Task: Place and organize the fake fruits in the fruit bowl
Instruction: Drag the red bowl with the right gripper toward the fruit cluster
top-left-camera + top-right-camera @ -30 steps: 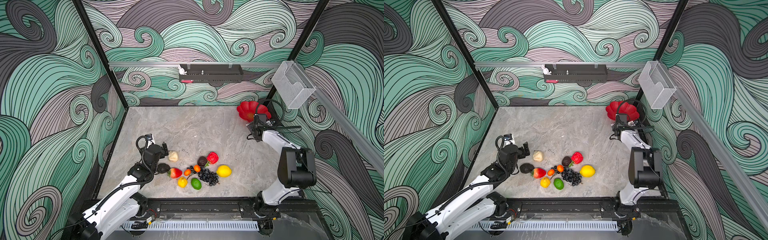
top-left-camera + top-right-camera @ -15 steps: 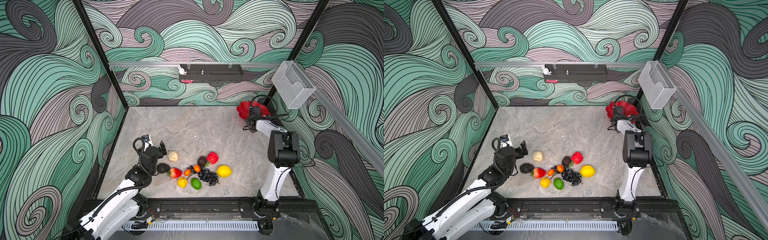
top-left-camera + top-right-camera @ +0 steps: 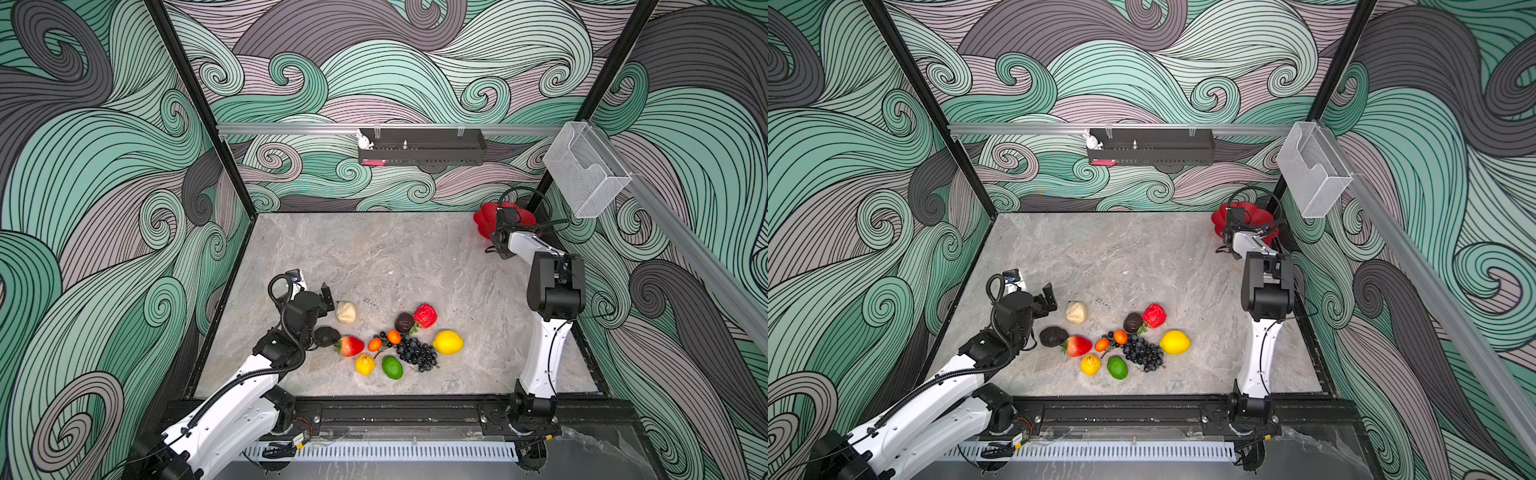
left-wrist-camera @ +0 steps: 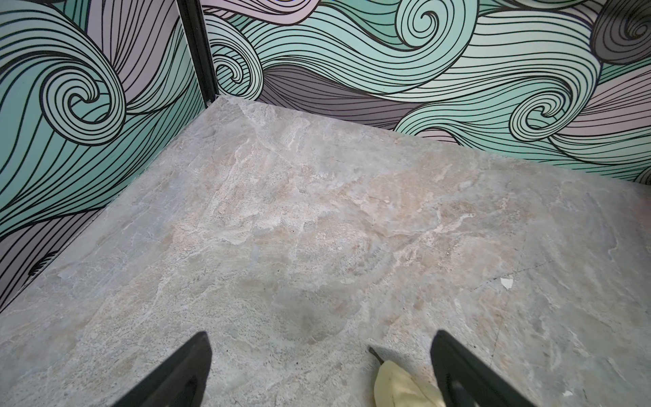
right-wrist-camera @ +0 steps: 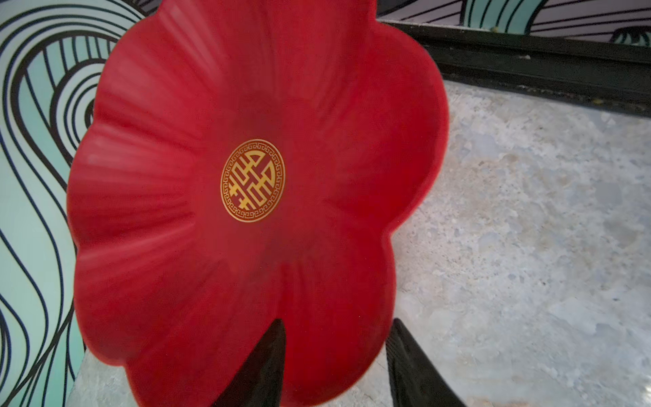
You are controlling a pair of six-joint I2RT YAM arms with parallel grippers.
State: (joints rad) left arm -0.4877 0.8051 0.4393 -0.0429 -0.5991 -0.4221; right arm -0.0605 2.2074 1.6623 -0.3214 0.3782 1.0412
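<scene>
The fruit bowl [image 3: 483, 220] [image 3: 1219, 220], a glossy red flower-shaped dish [image 5: 158, 176] with a gold centre, sits in the far right corner. My right gripper [image 5: 337, 322] straddles its near rim, one finger over the inside and one outside. A thin gap remains, but it is closing. The fake fruits lie grouped at the front middle: cream piece [image 3: 346, 311] [image 4: 398, 386], strawberry [image 3: 351, 345], grape bunch [image 3: 415, 351], lemon [image 3: 448, 342], lime [image 3: 392, 367]. My left gripper [image 3: 311, 286] [image 4: 320, 334] hangs wide open and empty, just left of the cream piece.
A dark rough fruit [image 3: 326, 336] lies right beside the left arm's wrist. A black tray [image 3: 422, 147] hangs on the back rail and a clear box [image 3: 584, 174] on the right wall. Patterned walls close in the left, back and right sides of the stone table [image 3: 374, 253].
The right arm's elbow has dropped and moved forward while its jaws narrowed around the bowl's rim. The left gripper has stayed in place, still wide open.
</scene>
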